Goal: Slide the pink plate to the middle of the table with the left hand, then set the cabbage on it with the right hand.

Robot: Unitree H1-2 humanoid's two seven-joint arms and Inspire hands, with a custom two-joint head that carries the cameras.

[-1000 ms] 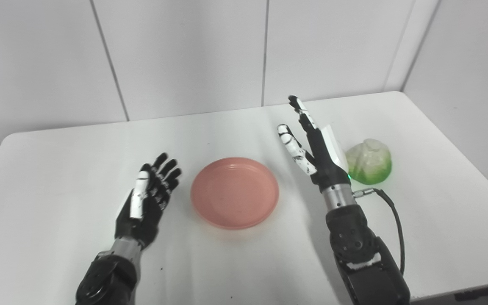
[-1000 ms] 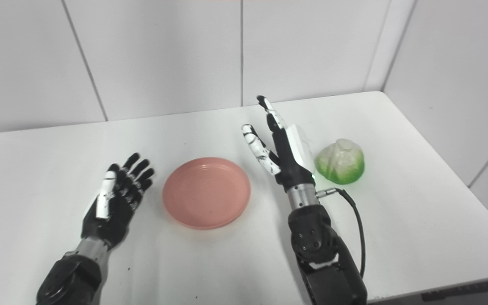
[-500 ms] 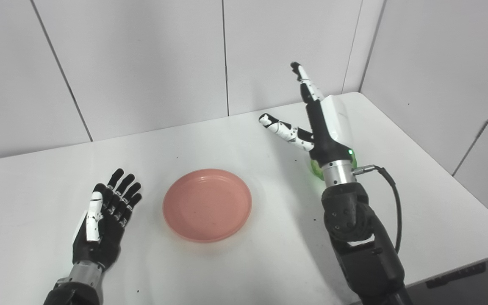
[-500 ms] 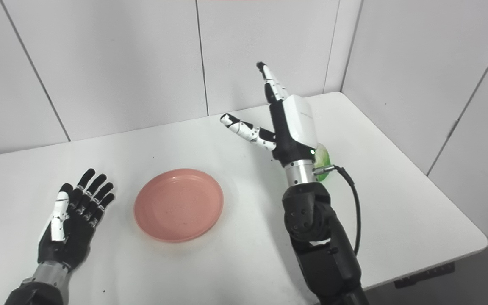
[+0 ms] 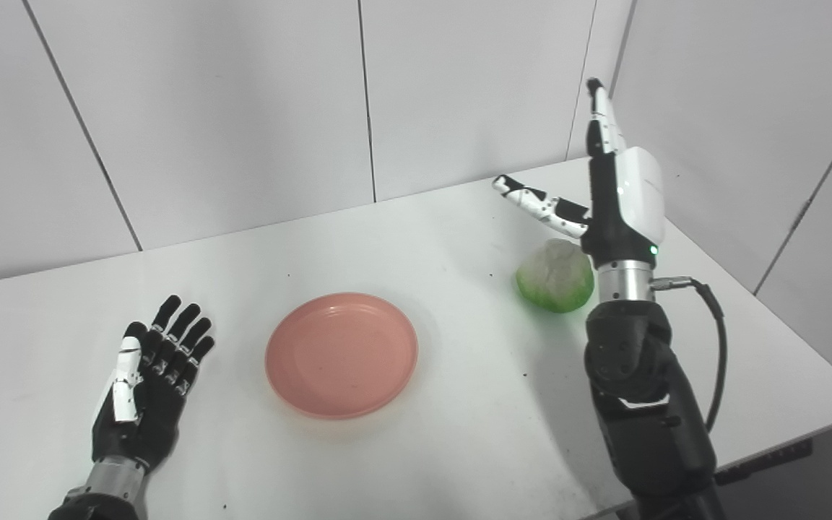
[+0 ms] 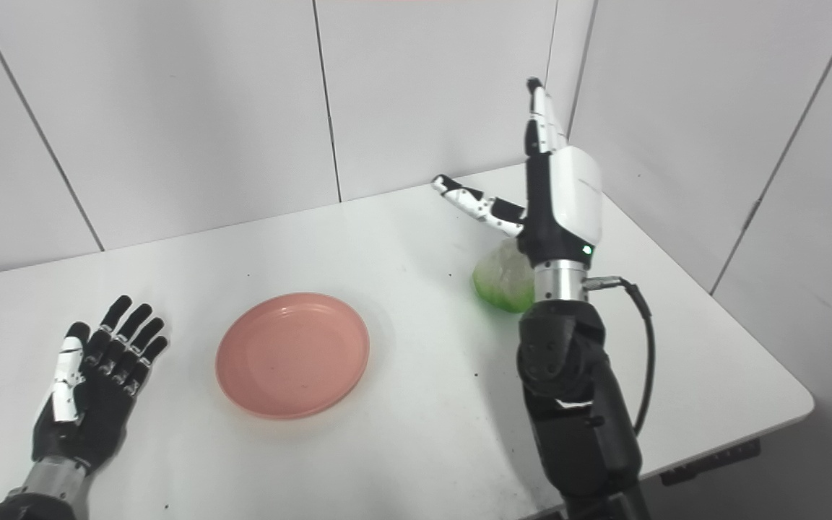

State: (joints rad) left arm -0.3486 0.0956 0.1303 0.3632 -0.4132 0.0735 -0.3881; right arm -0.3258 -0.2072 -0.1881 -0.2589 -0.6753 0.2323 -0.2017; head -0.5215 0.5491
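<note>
The pink plate lies empty near the middle of the white table. The green cabbage sits on the table to the right of the plate; in the right eye view my right hand partly hides it. My right hand is raised above and just right of the cabbage, open, fingers pointing up, thumb spread to the left, holding nothing. My left hand lies open and empty, palm up, on the table left of the plate, apart from it.
White wall panels stand behind the table and along its right side. The table's right corner and front edge are close to my right arm. A black cable loops from my right wrist.
The camera has swung to the right, so the whole picture shifted left. My right hand rose and moved right, from left of the cabbage to above its right side. The left hand drew back from the plate.
</note>
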